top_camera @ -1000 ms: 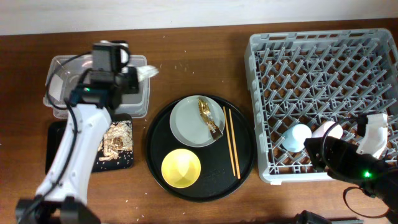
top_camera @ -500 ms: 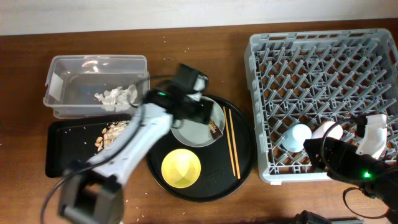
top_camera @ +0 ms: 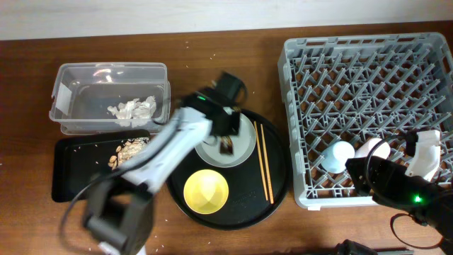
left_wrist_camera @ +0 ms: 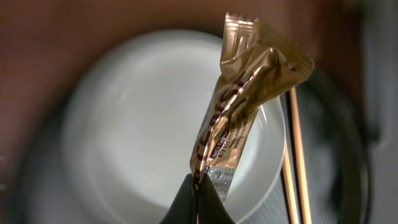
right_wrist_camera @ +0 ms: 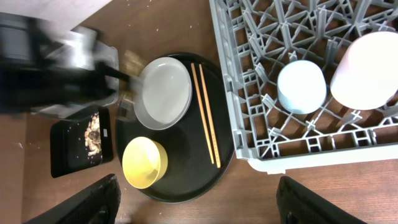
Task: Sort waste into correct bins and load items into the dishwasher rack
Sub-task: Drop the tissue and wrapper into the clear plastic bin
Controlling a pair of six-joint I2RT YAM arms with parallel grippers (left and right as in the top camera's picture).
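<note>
My left gripper [left_wrist_camera: 199,186] is shut on the lower end of the shiny gold-brown wrapper [left_wrist_camera: 249,99] and holds it above the grey-green plate [left_wrist_camera: 137,124]; in the overhead view it is over the plate [top_camera: 244,145]. The chopsticks [top_camera: 263,164] lie right of the plate and the yellow bowl [top_camera: 206,192] sits in front of it. White tissue [top_camera: 132,108] lies in the clear tub [top_camera: 71,78]. Food scraps [top_camera: 126,151] lie in the black rectangular tray [top_camera: 78,184]. The blue cup [top_camera: 338,156] and pink cup [top_camera: 373,149] stand in the rack [top_camera: 368,64]. My right gripper [right_wrist_camera: 199,208] is open and empty, above the rack's front edge.
The plate, bowl and chopsticks rest on a large round black tray [top_camera: 272,195] between the bins and the rack. Crumbs are scattered on the brown table [top_camera: 212,78] around the tub and near the black rectangular tray.
My left arm swung from the clear tub, where the tissue now lies, right to the plate. It has closed on the wrapper and raised it off the plate. The right arm has not moved.
</note>
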